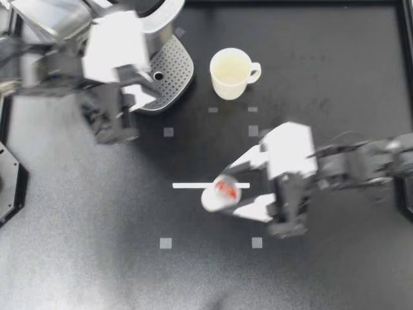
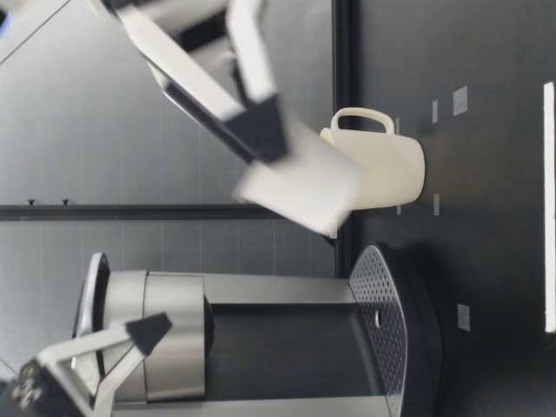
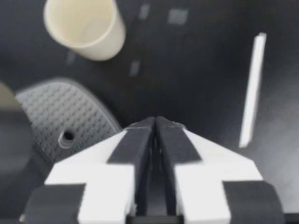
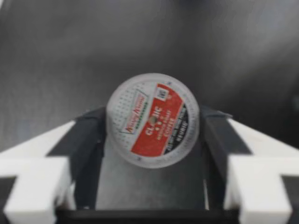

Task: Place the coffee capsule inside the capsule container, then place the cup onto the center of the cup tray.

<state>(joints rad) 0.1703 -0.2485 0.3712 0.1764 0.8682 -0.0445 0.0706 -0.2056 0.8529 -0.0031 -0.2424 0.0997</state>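
One black table carries everything. One coffee machine stands close beside my left gripper, whose two fingers are nearly closed on nothing. Its single perforated cup tray lies just under and beside those fingertips. One cream cup stands upright on the table ahead of my left gripper, past the tray and off it, well apart from my right gripper. One coffee capsule sits pinched between my right gripper's two fingers, its foil lid facing the wrist.
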